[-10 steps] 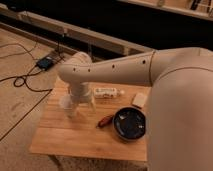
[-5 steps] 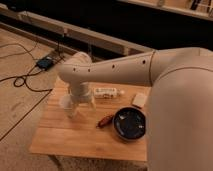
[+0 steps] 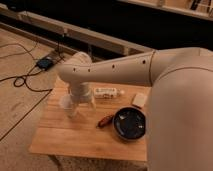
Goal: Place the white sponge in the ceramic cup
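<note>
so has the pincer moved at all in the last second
No, the pincer hasn't moved: it stays over the wooden table's left side, between the ceramic cup and the white bottle, as before.

Our gripper (image 3: 84, 102) hangs at 10 o'clock on the tabletop (image 3: 65, 141) beside the ceramic cup (image 3: 67, 106), with a bottle (image 3: 106, 92) at 12, the white sponge (image 3: 139, 99) at 2 and a dark bowl (image 3: 129, 124) at 4, so we find bare wood only from 6 to 8.

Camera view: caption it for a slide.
Gripper hovers beside the cup; sponge lies untouched near the dark bowl.
</note>
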`<state>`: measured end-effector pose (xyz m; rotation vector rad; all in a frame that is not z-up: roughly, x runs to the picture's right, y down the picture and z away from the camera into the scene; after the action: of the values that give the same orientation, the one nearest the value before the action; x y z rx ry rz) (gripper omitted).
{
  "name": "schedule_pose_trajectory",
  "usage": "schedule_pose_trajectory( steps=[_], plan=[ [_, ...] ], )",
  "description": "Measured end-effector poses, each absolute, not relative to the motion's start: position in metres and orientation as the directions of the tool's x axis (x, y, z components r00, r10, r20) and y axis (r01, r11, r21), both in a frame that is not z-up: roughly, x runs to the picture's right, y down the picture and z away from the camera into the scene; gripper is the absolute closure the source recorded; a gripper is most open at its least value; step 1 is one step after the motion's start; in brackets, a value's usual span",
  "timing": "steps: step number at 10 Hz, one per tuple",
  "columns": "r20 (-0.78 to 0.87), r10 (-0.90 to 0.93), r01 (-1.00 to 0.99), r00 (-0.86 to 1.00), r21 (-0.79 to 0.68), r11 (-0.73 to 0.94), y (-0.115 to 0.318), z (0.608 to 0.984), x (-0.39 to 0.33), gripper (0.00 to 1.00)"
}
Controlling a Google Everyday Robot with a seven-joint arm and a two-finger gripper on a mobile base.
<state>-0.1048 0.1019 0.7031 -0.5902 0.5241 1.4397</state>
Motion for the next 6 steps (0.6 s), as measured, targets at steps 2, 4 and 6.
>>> schedule_pose_trajectory(
  steps=[2,4,6],
  plan=[
    [-0.656,0.752,-0.998,0.063,-0.058,0.033,0.099,0.706,-0.101,0.35],
    [-0.635,0.772,-1.0,0.009,-0.006,0.007,0.079,0.727,-0.061,0.35],
    [-0.619,0.784,-0.999,-0.037,0.038,-0.017,0.063,0.744,-0.026,0.35]
  ],
)
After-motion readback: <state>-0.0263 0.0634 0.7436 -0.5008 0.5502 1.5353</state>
